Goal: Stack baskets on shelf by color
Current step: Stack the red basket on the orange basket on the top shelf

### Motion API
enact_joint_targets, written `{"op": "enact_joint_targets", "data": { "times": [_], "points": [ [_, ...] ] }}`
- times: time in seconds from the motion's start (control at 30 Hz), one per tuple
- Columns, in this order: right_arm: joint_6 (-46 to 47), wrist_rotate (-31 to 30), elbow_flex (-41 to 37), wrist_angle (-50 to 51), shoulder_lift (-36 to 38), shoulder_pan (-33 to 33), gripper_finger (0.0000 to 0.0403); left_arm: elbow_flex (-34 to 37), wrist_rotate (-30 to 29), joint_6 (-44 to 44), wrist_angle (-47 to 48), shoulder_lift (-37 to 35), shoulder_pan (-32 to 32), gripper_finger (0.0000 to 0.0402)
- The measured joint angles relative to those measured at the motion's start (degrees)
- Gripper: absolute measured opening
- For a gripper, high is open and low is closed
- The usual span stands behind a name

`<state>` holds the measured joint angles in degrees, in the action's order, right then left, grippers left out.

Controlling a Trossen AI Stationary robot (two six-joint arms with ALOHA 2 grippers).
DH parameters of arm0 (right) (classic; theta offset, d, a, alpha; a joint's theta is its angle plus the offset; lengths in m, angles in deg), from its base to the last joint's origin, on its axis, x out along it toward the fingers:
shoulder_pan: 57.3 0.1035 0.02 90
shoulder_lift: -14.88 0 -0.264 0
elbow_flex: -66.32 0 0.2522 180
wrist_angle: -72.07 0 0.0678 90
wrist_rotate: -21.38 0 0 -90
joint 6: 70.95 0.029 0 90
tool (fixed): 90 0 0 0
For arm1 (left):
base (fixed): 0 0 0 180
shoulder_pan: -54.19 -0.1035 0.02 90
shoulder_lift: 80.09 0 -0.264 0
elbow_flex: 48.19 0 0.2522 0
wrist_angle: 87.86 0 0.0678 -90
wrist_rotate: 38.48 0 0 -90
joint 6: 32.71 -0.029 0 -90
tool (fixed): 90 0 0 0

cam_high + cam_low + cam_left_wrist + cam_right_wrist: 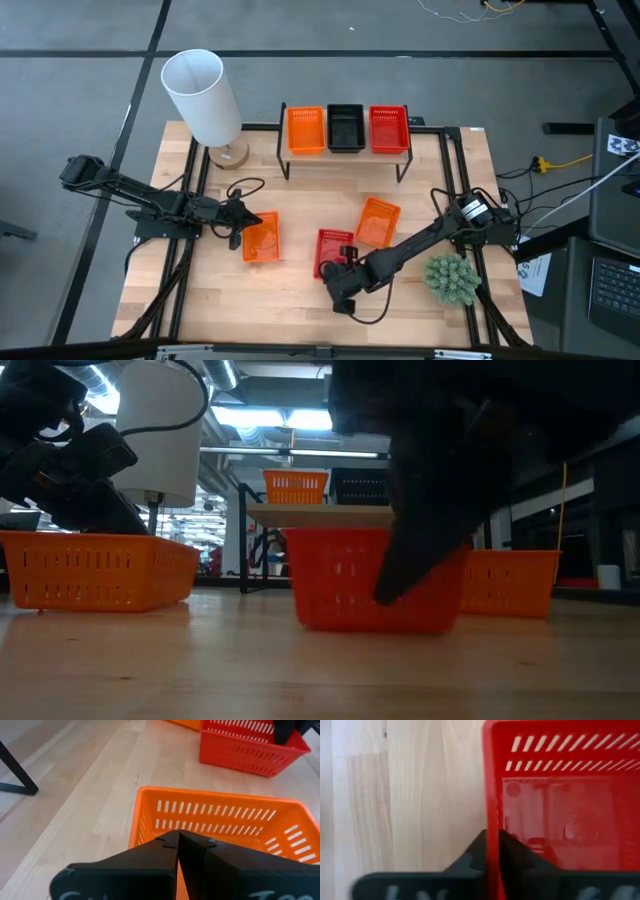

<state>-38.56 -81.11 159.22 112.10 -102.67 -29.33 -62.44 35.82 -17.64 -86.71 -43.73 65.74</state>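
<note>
On the small wooden-topped shelf [346, 152] with thin black metal legs, at the far side of the counter [300, 300], three slotted plastic baskets sit in a row: orange shelf basket [306, 130], black shelf basket [346, 128], red shelf basket [389, 130]. Down on the pale wood-plank counter, a red mesh basket [332, 250] stands just beside a tilted orange basket [377, 221]. The right end effector [492, 851] is clamped on the red basket's near rim, one finger inside the wall, one outside. To the left lies another orange mesh basket [261, 238], and the left end effector [177, 842] hovers over it with fingers closed. A white cylindrical lamp [203, 97] and a green spiky plant [452, 278] stand at the counter's edges.
</note>
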Motion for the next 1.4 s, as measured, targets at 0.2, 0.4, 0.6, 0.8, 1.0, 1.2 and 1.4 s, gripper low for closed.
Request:
{"op": "enact_joint_targets", "data": {
  "times": [0.2,0.4,0.6,0.8,1.0,1.2,1.4],
  "points": [
    [-6.99,-2.05,11.24,10.30,0.13,0.03,0.0004,0.00,0.07,-0.01,0.20,0.01,0.00,0.0000],
    [-16.12,-20.52,29.92,35.03,0.44,0.63,0.0002,0.00,0.12,0.00,0.17,0.01,0.00,0.0000],
    [-14.98,-38.04,44.66,60.88,0.44,-0.09,0.0001,0.00,0.14,0.00,0.18,0.01,0.00,0.0000],
    [-23.99,-42.14,47.61,63.60,5.25,-3.27,0.0000,0.00,0.17,0.00,0.48,-0.01,-0.02,0.0000],
    [-28.13,-42.63,41.40,63.64,18.46,-13.13,0.0000,0.00,0.12,0.59,0.69,-0.01,0.16,0.0000],
    [-33.69,-31.39,29.78,59.45,33.00,-27.60,0.0000,0.01,-0.11,2.56,1.22,0.00,0.83,0.0000],
    [-48.72,-14.18,11.70,42.77,43.31,-40.56,0.0000,0.01,-2.83,2.57,1.17,0.00,0.83,0.0000]
  ]
}}
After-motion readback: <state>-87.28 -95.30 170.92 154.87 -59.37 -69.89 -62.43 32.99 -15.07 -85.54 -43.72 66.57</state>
